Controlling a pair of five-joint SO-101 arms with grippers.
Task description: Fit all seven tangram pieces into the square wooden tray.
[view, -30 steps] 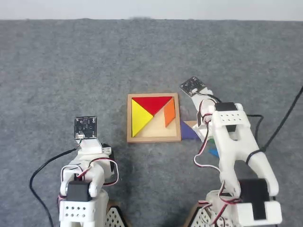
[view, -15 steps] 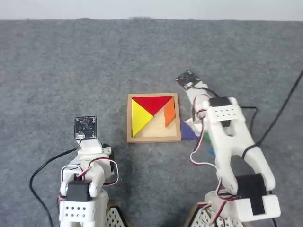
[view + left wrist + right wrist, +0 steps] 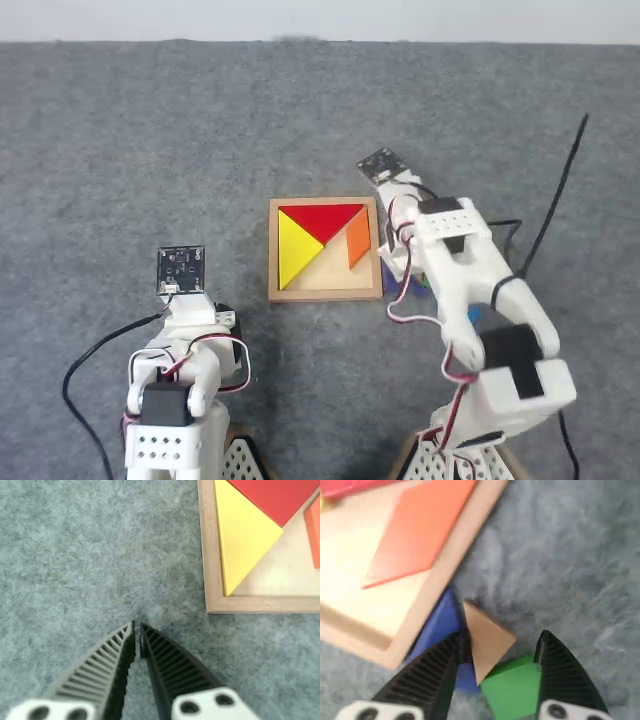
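Note:
The square wooden tray (image 3: 325, 293) holds a red triangle (image 3: 322, 218), a yellow triangle (image 3: 293, 250) and an orange parallelogram (image 3: 358, 240). My right arm (image 3: 450, 260) hangs over the loose pieces just off the tray's right rim. In the right wrist view my right gripper (image 3: 501, 639) is open, its fingers on either side of a tan triangle (image 3: 487, 640) that lies on a blue piece (image 3: 442, 625) and touches a green piece (image 3: 515, 685). My left gripper (image 3: 136, 627) is shut and empty over the mat, short of the tray's near left corner (image 3: 210, 605).
Grey mat (image 3: 150, 130) covers the table, with wide open room behind and left of the tray. A bit of another blue piece (image 3: 473, 315) shows beside the right arm. Cables trail from both arms.
My right arm has swung left toward the tray's right rim, covering more of the loose pieces. The left arm has not moved.

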